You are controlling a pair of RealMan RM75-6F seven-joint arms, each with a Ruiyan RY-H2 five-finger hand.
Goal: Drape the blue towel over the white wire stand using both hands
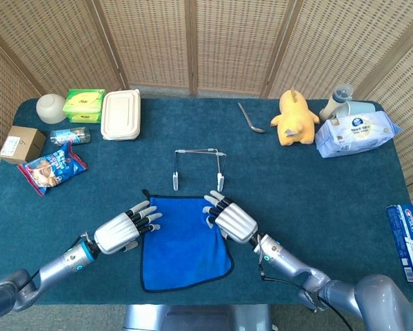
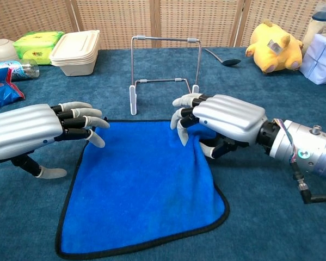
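The right hand sits on the far right corner of the blue towel, fingers curled down onto the cloth and thumb tucked beneath, the corner bunched up and pinched in its grasp. The left hand hovers at the towel's far left corner, fingers spread and reaching over the black-trimmed edge, released and holding nothing. The towel lies flat on the dark blue surface, near edge toward the robot, only that right corner lifted.

Just beyond the two hands stands the white wire stand, upright and bare, apart from the towel.

Out to the far left, a cream lidded food box sits closed, contents hidden. Beside it a green packet, then a pale bowl turned rim-down. Nearer lie a small plastic bottle on its side, a cardboard box closed at the surface's edge, and a blue snack bag.

Far right: a metal spoon, a yellow plush toy, a pack of wet wipes with a baby bottle behind it, and a blue-and-white carton at the right edge.
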